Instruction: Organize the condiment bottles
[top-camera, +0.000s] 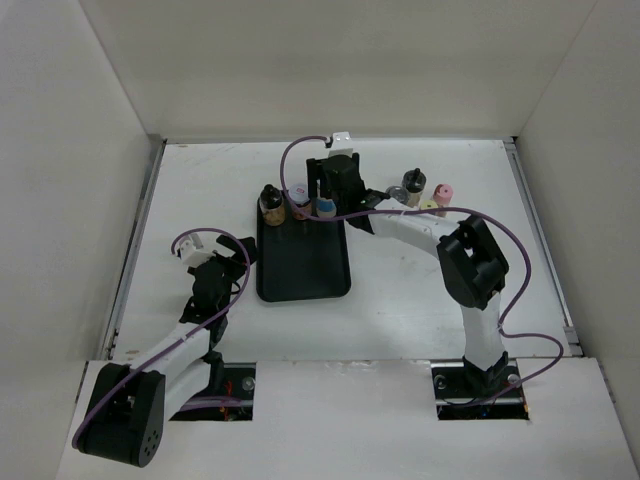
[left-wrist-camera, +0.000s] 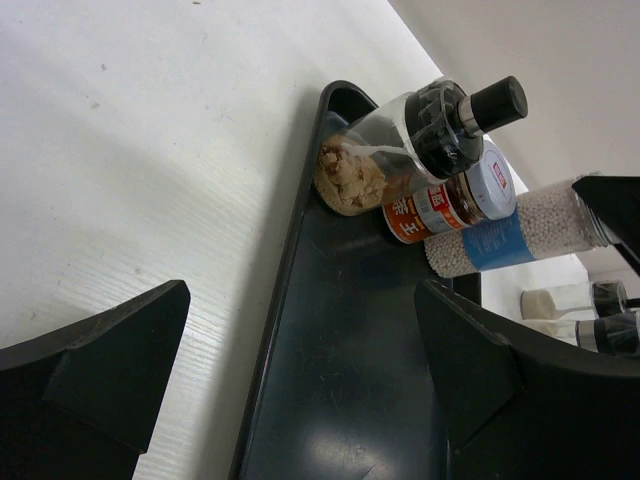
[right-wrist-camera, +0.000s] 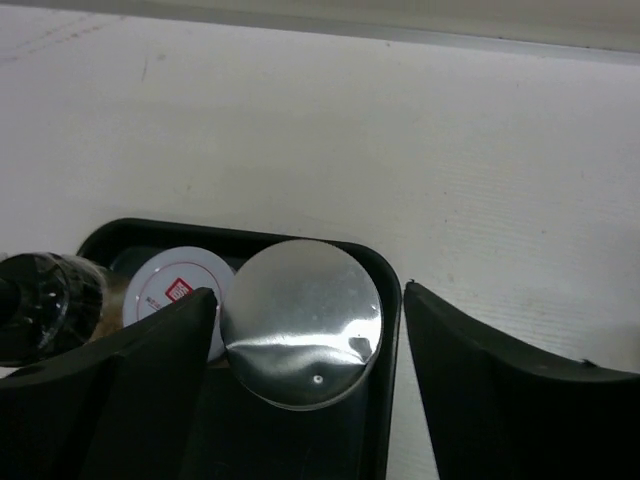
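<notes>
R fingers (right-wrist-camera: 130, 400) apart, straddling silver-capped blue-label bottle (right-wrist-camera: 300, 330) at far end of black rectangular tray (top-camera: 303, 265) (w/ black-capped grinder bottle (left-wrist-camera: 400, 150), white-lidded red-label jar (left-wrist-camera: 450, 205)). L fingers (left-wrist-camera: 90, 370) apart near tray's left edge. Grey-capped bottle (top-camera: 411, 185), pink-capped bottle (top-camera: 443, 192) on white worktop (top-camera: 200, 190).

Black tray (top-camera: 303, 265) mid-table, three condiment bottles (top-camera: 299, 205) lined along its 12 o'clock edge by the right gripper (top-camera: 327, 198). Three more bottles (top-camera: 428, 205) at 2 o'clock from it. At 8 o'clock, the left gripper (top-camera: 240, 250).
</notes>
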